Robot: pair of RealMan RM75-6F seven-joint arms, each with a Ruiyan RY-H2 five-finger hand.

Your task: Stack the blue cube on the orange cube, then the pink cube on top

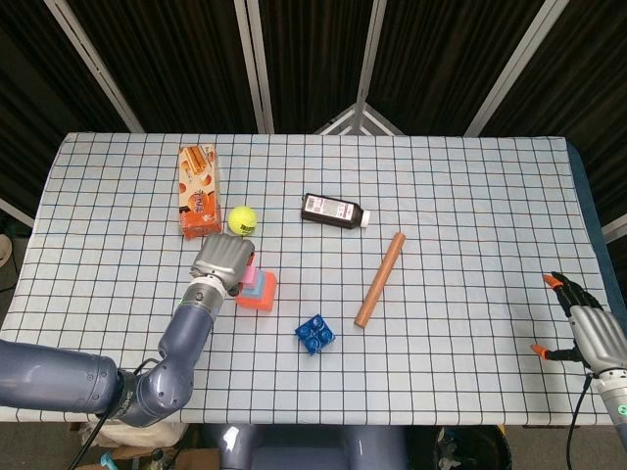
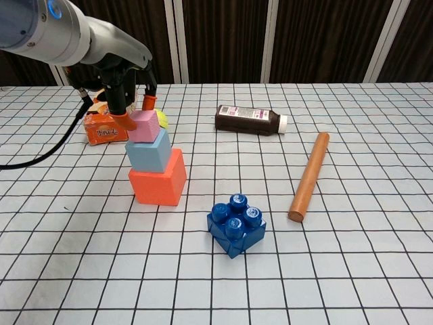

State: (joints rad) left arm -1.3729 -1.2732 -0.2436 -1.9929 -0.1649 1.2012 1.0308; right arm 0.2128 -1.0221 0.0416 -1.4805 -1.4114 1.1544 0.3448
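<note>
My left hand's orange-tipped fingers [image 2: 120, 120] are closed on the pink cube [image 2: 143, 126], one tip on its left face and another at its far right corner, so I am holding it from above. The left hand [image 1: 224, 260] covers a small part of the stack in the head view; the chest view shows it better. The pink cube sits on the blue cube [image 2: 150, 150], shifted a little toward the left edge, and the blue cube rests on the orange cube [image 2: 159, 177], which stands flat on the checked table [image 2: 352, 271]. Just behind the stack lies a yellow tennis ball [image 1: 242, 218], and beside that an orange snack box [image 1: 197, 190] lying flat. Nearer to me, right of the stack, is a blue studded brick [image 2: 236, 224], apart from the orange cube. Further right a brown wooden rod [image 2: 309, 177] lies at a slant, and behind it a dark bottle [image 2: 249, 120] lies on its side with its white cap pointing right. My right hand [image 1: 584, 322] hangs off the table's right edge, well apart from everything, its fingers spread and holding nothing.
</note>
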